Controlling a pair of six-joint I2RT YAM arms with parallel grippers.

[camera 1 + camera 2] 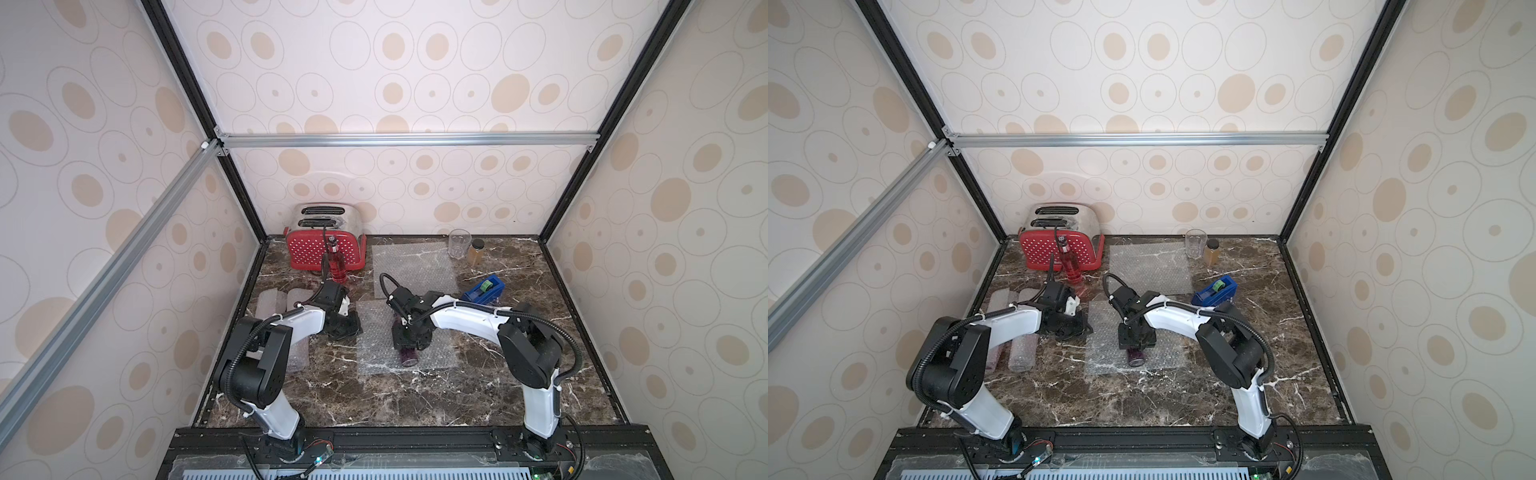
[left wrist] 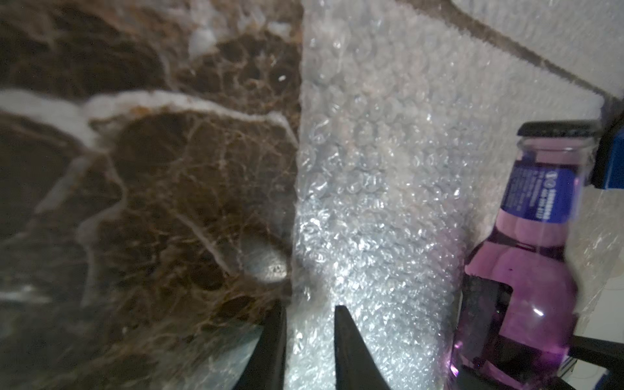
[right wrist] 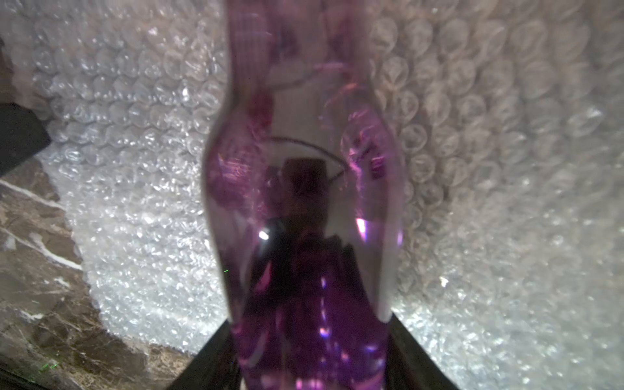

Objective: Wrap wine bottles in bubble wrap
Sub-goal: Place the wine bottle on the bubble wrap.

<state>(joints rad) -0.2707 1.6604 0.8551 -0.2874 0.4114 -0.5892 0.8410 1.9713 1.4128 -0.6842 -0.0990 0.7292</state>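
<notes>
Centre of the frame in both top views: the purple bottle (image 1: 409, 358) lies on its side on a bubble wrap sheet (image 1: 438, 353), its round base toward the bottom of the picture and its neck hidden under the right gripper (image 1: 409, 345). That gripper sits right over the bottle. In the right wrist view a dark finger shows on each side of the glass body, tight against its outline. I cannot tell whether they are squeezing it or merely flanking it.

The left gripper (image 1: 356, 330) is low at the sheet's left edge. In the left wrist view its fingers (image 2: 354, 354) stand close together with the wrap's edge running up between them. I cannot tell whether they are actually pinching it. At the right of that same view the bottle shows its dark cap and blue label.

Further up the frame a second sheet (image 1: 415, 266) lies flat on the marble tabletop (image 1: 457, 395). A red bottle (image 1: 336, 264) stands upright in front of the toaster (image 1: 305, 249) at upper left. A clear glass (image 1: 459, 243) and an amber jar (image 1: 475, 252) stand side by side at upper right. The blue tape dispenser (image 1: 484, 291) sits just right of the right arm's wrist. At far left two rolled bundles (image 1: 1022, 351) of wrap lie side by side, partly under the left arm.
</notes>
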